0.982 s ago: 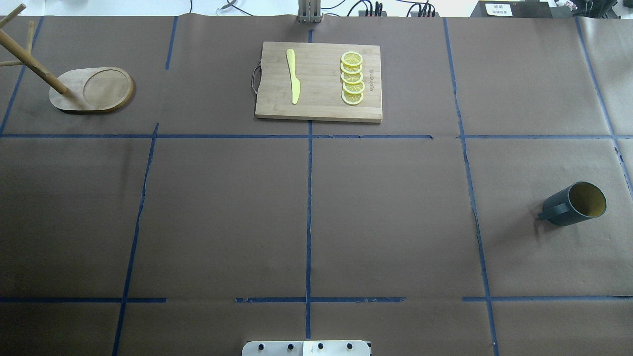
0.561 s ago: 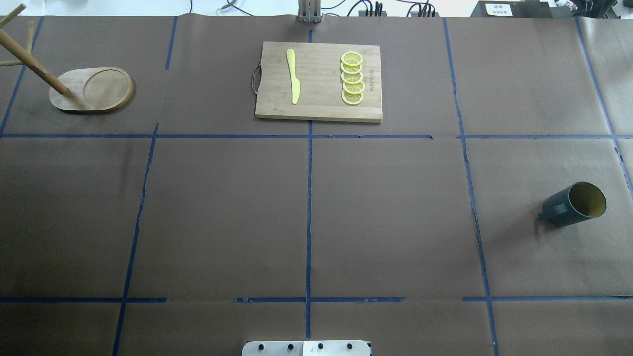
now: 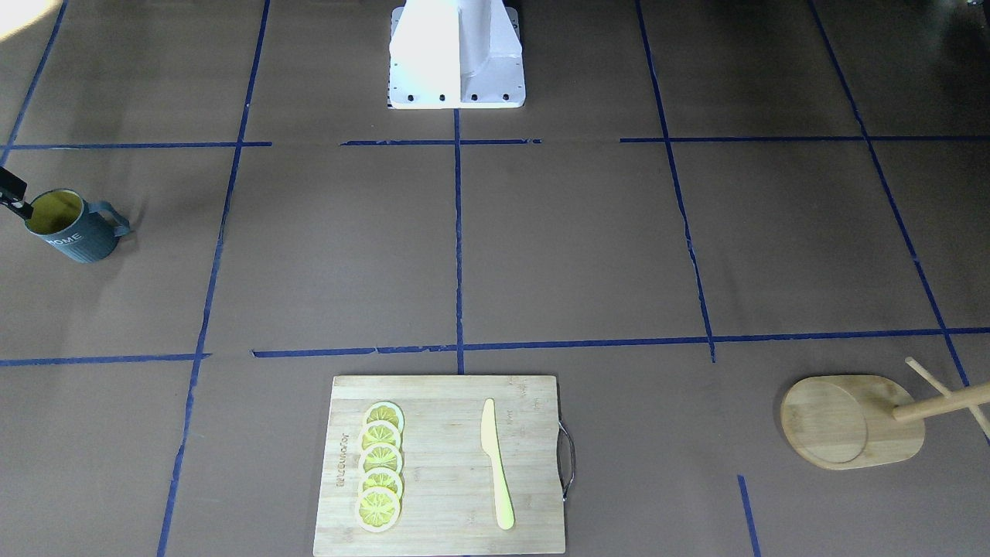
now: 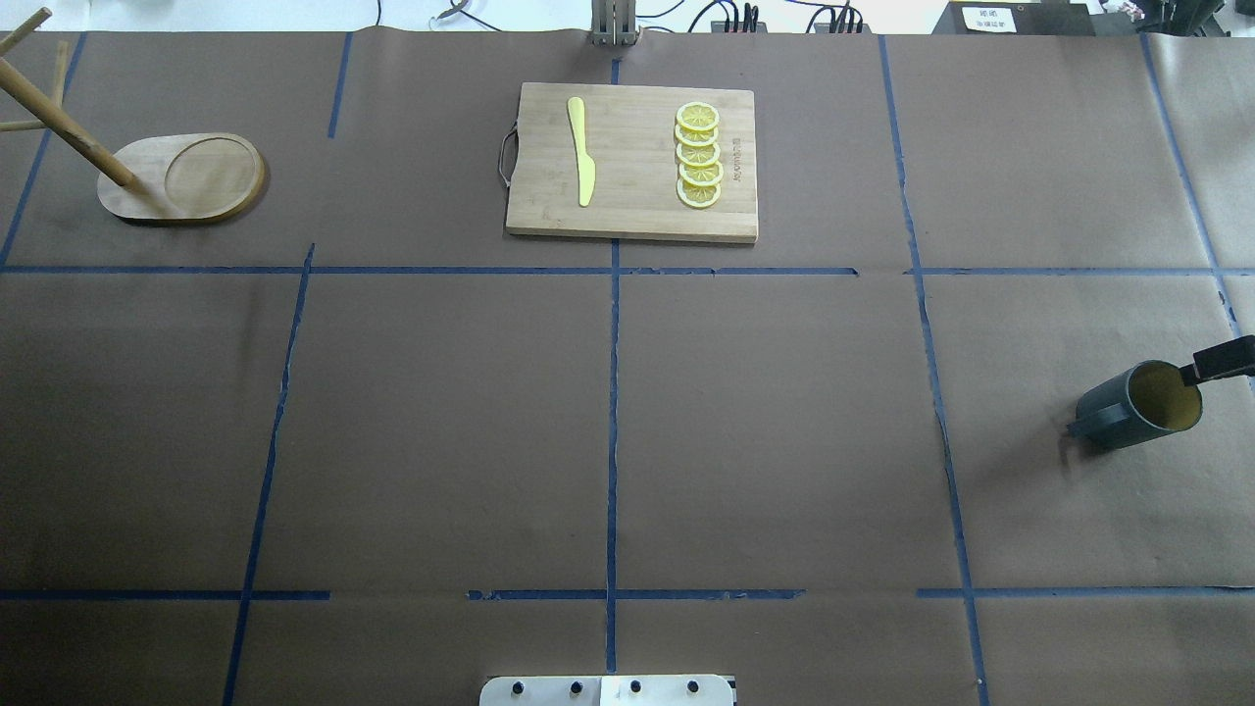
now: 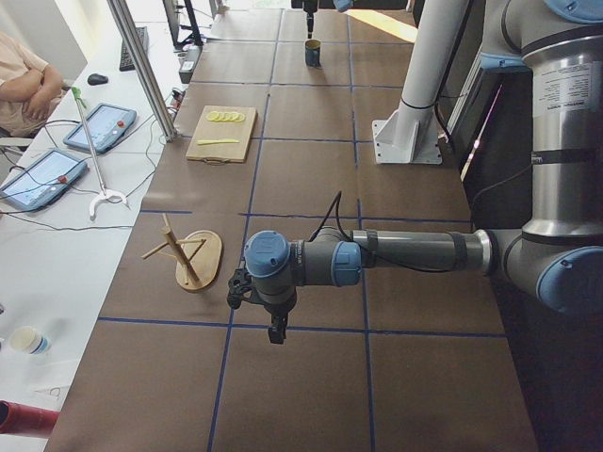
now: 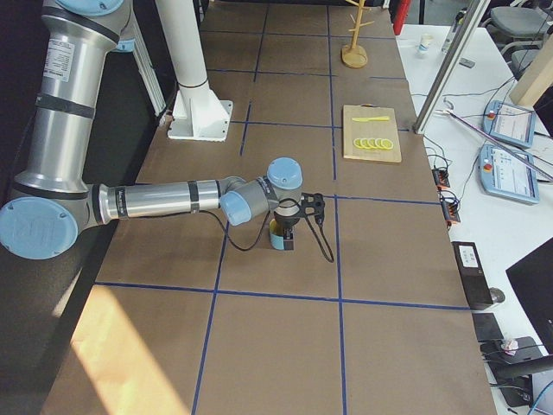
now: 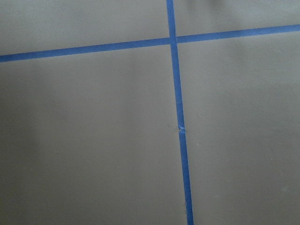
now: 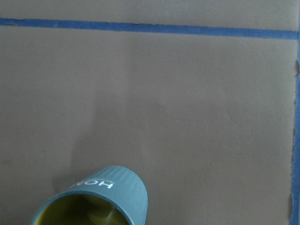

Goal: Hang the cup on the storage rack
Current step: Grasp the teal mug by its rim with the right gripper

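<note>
Since the shot a second ago, the right gripper has slid in from the table's right edge, and one dark finger now pokes over the rim of the cup, where before there was only bare paper. Nothing else has budged. The cup stands upright on the right half of the table, yellow mouth up. Its loop handle sticks out toward the table's centre, so the finger is at the rim on the side away from the handle. In the right wrist view the cup sits low and left of frame with no fingers in shot, so I honestly can't tell how wide the jaws stand or whether they've got anything. The storage rack is way off in the far left corner, well apart from the cup, and its post and pegs lean out of the overhead frame. The left gripper hangs over bare table closer to the rack; can't tell its finger state either. My guess is the right arm, being right on top of the cup, takes the pick. The catch is that the handle needs to end up free and pointing at a peg, so a rim grab opposite the handle looks sensible.
</note>
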Robot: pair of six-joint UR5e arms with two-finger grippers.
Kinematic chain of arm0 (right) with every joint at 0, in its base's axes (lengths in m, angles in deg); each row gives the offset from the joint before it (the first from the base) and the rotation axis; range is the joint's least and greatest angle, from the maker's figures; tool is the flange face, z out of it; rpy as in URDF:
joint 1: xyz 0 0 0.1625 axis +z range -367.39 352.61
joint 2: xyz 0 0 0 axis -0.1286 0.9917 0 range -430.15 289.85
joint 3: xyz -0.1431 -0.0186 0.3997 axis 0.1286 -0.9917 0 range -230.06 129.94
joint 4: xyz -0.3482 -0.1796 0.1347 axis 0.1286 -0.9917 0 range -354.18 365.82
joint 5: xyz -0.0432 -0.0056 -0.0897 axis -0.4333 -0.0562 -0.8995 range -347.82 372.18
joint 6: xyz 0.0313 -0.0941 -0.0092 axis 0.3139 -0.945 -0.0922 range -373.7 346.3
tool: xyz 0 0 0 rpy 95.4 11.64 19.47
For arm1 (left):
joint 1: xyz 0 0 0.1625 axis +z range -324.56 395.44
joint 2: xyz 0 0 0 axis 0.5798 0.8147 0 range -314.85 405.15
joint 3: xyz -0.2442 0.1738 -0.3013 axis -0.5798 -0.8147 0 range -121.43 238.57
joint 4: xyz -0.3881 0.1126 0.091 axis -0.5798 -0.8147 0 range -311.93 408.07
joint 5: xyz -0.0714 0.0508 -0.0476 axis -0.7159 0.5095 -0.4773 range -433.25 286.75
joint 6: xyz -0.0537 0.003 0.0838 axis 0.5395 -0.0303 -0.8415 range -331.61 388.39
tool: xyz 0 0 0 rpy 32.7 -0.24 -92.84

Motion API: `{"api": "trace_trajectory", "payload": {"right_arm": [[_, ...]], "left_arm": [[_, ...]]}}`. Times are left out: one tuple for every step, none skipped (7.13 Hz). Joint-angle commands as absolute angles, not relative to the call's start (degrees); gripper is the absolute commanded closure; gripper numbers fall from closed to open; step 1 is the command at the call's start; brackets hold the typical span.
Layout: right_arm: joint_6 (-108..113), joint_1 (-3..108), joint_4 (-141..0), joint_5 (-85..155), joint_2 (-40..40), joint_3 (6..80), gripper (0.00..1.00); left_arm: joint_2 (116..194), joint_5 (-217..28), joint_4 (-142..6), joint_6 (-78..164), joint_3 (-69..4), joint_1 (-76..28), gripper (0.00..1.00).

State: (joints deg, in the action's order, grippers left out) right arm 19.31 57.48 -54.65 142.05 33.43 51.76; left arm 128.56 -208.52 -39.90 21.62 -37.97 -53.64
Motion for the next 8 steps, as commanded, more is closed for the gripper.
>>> {"api": "trace_trajectory", "payload": {"right_arm": [[21.8, 54.9, -52.8, 142.0, 33.5, 50.1, 0.10], [25.1, 54.0, -52.7, 142.1, 33.4, 50.0, 0.21], [29.6, 53.0, -52.6, 142.1, 33.2, 50.0, 0.25], [36.3, 52.5, -52.2, 142.2, 33.3, 50.1, 0.29], [44.8, 51.2, -48.0, 141.2, 33.6, 50.1, 0.31], [47.7, 49.4, -46.0, 139.5, 34.4, 50.1, 0.35], [47.8, 48.3, -45.9, 138.5, 35.5, 50.1, 0.48], [47.6, 48.0, -45.8, 138.0, 36.2, 50.1, 0.61]], "left_arm": [[128.6, -208.5, -39.9, 21.6, -38.0, -53.7, 0.00], [128.6, -208.5, -39.9, 21.6, -38.0, -53.7, 0.00], [128.6, -208.5, -39.9, 21.6, -38.0, -53.7, 0.00], [128.5, -208.5, -39.9, 21.6, -37.9, -53.7, 0.00], [128.5, -208.5, -39.9, 21.6, -37.9, -53.7, 0.00], [128.5, -208.5, -39.9, 21.6, -37.9, -53.7, 0.00], [128.5, -208.5, -39.9, 21.6, -37.9, -53.6, 0.00], [128.5, -208.5, -39.9, 21.6, -37.9, -53.7, 0.00]]}}
